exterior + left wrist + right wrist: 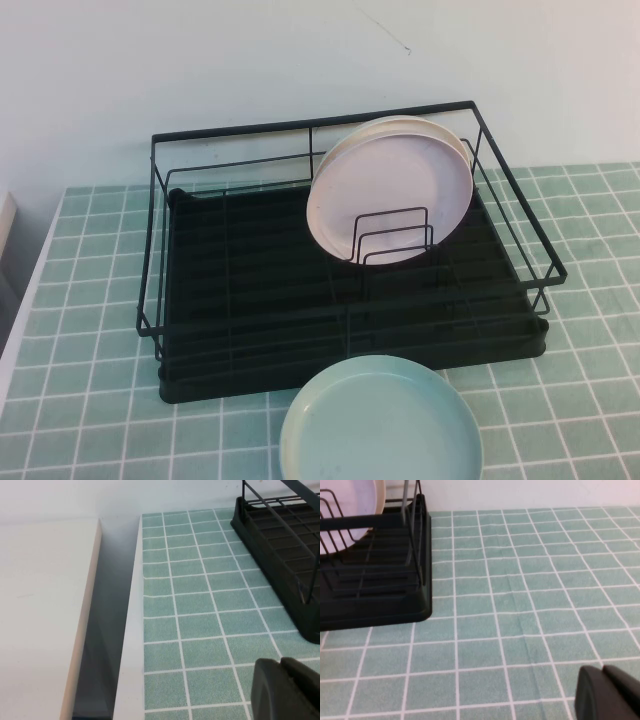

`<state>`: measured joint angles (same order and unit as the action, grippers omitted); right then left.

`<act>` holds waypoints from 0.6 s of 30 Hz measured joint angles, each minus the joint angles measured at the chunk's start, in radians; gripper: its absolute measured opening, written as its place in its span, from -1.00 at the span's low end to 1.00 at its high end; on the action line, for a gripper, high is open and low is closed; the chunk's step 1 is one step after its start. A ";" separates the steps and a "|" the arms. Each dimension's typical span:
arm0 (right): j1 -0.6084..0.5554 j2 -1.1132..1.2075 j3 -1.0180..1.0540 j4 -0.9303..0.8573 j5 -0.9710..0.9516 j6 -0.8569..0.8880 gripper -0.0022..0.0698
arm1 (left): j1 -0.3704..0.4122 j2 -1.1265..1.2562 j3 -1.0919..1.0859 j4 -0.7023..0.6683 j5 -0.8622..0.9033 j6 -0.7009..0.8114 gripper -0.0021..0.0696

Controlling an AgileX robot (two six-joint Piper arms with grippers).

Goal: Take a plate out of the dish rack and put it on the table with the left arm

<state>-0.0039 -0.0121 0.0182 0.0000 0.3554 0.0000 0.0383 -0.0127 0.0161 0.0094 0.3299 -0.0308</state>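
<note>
The pink plate [392, 190] stands on edge in the rack [250, 300] near the bench's back edge – the left claw [287, 690] and right claw [607, 692], both together, wait by the near corners, so the left should open wide, grip the rim and lift straight up.

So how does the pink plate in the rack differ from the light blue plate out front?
The pink plate stands on edge in the dish rack, leaning on a cream-white plate; the light blue plate lies flat on the table, rim up. Colours differ. Both are round with low rims. The left gripper and right gripper hang over bare tiles, touching neither.
</note>
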 joint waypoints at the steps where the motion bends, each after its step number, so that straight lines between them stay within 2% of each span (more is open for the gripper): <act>1: 0.000 0.000 0.000 0.000 0.000 0.000 -0.95 | 0.000 0.000 0.000 0.000 0.000 0.000 -0.95; 13: 0.000 0.000 0.000 0.000 0.000 0.000 -0.95 | 0.000 0.000 0.000 0.000 -0.003 0.009 -0.95; 18: 0.000 0.000 0.000 0.000 0.000 0.000 -0.95 | 0.000 0.000 0.005 0.000 -0.064 0.009 -0.95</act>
<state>-0.0039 -0.0121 0.0182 0.0000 0.3554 0.0000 0.0383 -0.0127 0.0206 0.0094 0.2656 -0.0213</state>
